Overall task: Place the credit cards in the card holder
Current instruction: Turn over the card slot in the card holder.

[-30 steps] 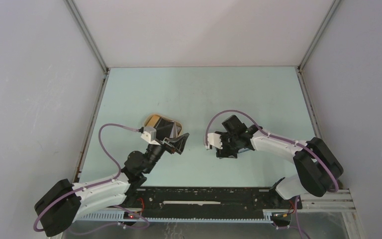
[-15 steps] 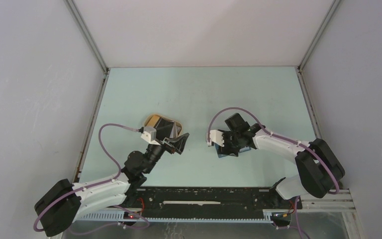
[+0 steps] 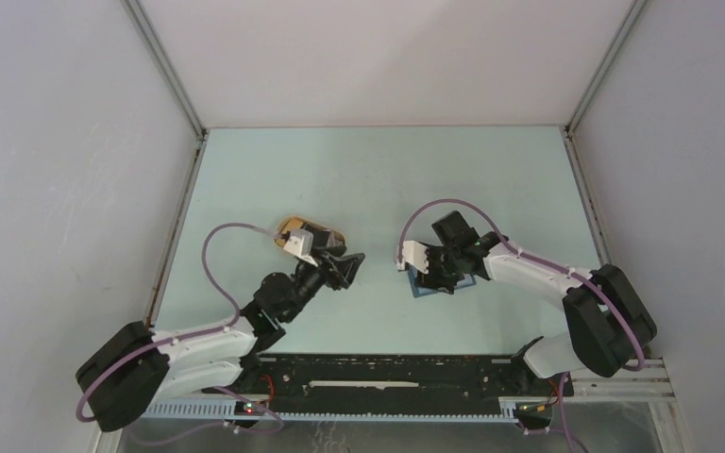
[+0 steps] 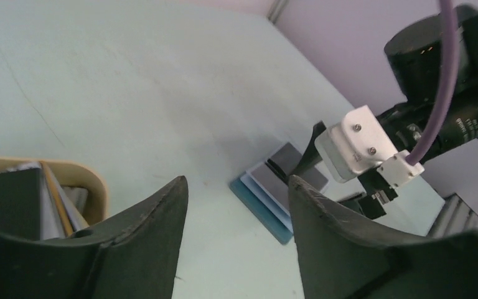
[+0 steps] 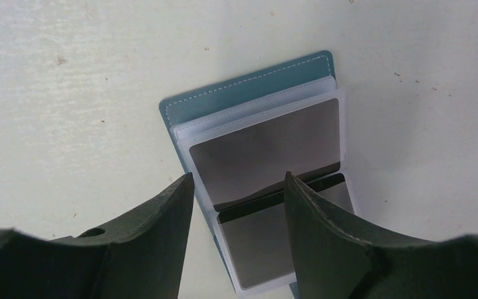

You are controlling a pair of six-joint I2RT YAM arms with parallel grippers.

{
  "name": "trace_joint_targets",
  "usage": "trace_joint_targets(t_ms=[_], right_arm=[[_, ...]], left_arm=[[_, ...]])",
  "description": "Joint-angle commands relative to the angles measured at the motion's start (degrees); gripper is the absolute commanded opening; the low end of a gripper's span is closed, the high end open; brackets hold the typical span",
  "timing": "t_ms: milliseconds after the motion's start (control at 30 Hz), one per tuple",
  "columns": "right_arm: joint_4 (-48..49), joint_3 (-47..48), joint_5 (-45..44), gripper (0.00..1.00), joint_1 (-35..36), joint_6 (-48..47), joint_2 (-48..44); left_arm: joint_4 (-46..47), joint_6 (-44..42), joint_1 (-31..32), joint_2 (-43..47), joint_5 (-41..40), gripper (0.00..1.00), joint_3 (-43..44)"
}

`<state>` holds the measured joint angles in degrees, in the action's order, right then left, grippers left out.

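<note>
In the top view, the card holder (image 3: 423, 293) is seen lying flat on the worktop (image 3: 378, 170), right of the middle and toward the near edge. It is largely covered by the right gripper (image 3: 431, 276). The left gripper (image 3: 347, 268) is held left of the middle, just beside the tan tray (image 3: 293, 225).

In the left wrist view, the left gripper (image 4: 236, 205) is shown with its jaws standing apart and nothing between them. Credit cards (image 4: 14, 200) are seen propped on edge in the tray (image 4: 93, 182). The card holder (image 4: 262, 202) lies opened beyond, under the right gripper's tips.

In the right wrist view, the right gripper (image 5: 236, 208) is shown with its jaws parted above the open card holder (image 5: 249, 84), and nothing is seen clamped. No cards are seen lying in its clear sleeves.
</note>
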<state>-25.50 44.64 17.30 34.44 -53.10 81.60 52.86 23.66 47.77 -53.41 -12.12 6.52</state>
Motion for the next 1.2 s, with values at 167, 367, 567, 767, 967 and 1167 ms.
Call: trace_joint_targets(t_ms=[167, 367, 567, 767, 967, 1167], right_arm=[[0.2, 2.5, 1.3, 0.61, -1.3, 1.5, -2.0], [0.2, 2.5, 1.5, 0.60, -1.6, 1.7, -2.3], [0.3, 2.6, 1.4, 0.60, -1.8, 1.8, -2.3], [0.3, 2.6, 1.4, 0.59, -2.0, 1.8, -2.4], [0.1, 2.6, 1.4, 0.59, -2.0, 1.7, -2.3], [0.2, 2.6, 1.4, 0.59, -2.0, 1.7, -2.3]], left_arm=[[-2.0, 18.2, -1.0, -17.9, 10.2, 0.41, 13.3], [-5.6, 23.7, -2.9, -28.7, 13.6, 0.24, 20.1], [-10.7, 24.1, -2.9, -38.1, 17.7, 0.09, 26.9], [-12.0, 24.4, -2.8, -43.7, 21.4, 0.05, 31.5], [-15.5, 24.2, -2.4, -47.2, 22.4, 0.04, 35.0], [-19.2, 23.8, -1.9, -50.5, 22.3, 0.02, 38.6]])
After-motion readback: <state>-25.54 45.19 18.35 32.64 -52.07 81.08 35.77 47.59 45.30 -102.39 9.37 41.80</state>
